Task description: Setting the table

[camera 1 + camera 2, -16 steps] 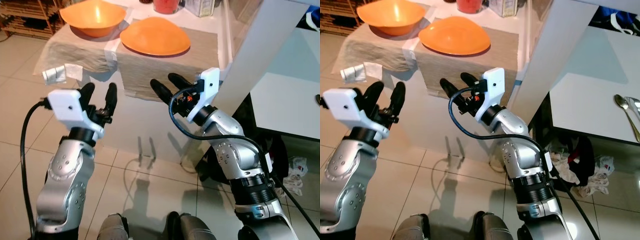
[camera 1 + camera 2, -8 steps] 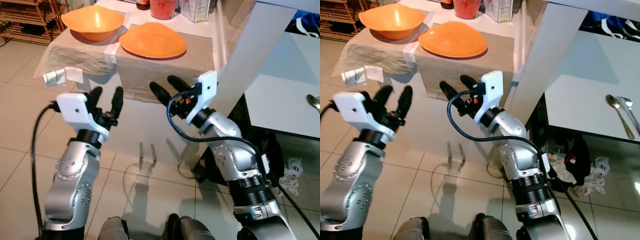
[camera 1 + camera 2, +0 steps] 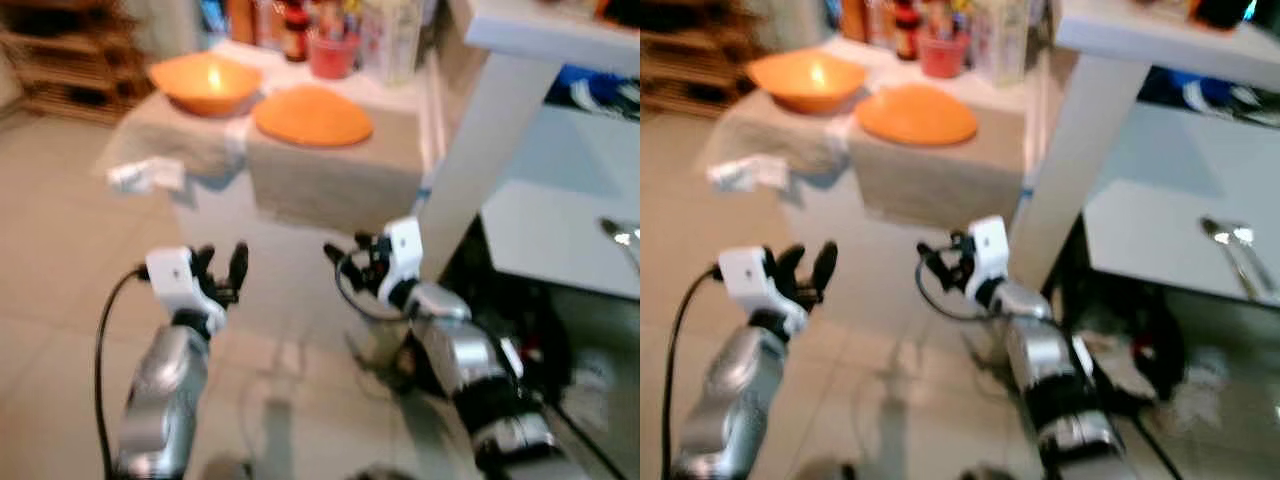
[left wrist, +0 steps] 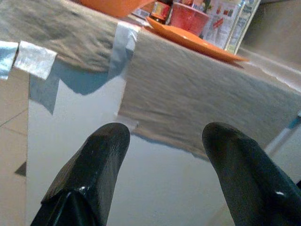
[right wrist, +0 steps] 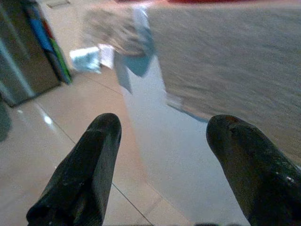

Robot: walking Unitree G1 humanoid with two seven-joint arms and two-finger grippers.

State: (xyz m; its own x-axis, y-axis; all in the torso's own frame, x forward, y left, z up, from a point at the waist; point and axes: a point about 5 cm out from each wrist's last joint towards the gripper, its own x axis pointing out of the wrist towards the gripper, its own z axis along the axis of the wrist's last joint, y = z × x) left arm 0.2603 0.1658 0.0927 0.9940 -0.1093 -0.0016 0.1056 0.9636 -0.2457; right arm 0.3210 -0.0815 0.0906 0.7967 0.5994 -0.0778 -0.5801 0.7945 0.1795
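An orange bowl [image 3: 202, 83] and an orange plate [image 3: 312, 115] sit side by side on a low white table [image 3: 300, 260] draped with beige cloth [image 3: 335, 175]. Both arms are raised in front of that table, below its top. My left gripper [image 3: 222, 268] is open and empty, its fingers [image 4: 94, 160] pointing at the cloth's hanging edge. My right gripper [image 3: 347, 252] is open and empty too, facing the table's white side [image 5: 174, 141]. The head views are blurred. In the left wrist view the plate [image 4: 197, 40] shows edge-on at the table's rim.
A red cup [image 3: 331, 55], bottles and a carton [image 3: 392, 40] stand behind the plate. A white post [image 3: 470, 150] rises to the right of the table. Two spoons [image 3: 1232, 245] lie on a white surface [image 3: 1160, 230] at the right. Crumpled paper [image 3: 140, 175] hangs off the cloth's left.
The whole picture has shifted and blurred, so the camera has moved; the table and both arms now look farther off. Both grippers stay open and empty.
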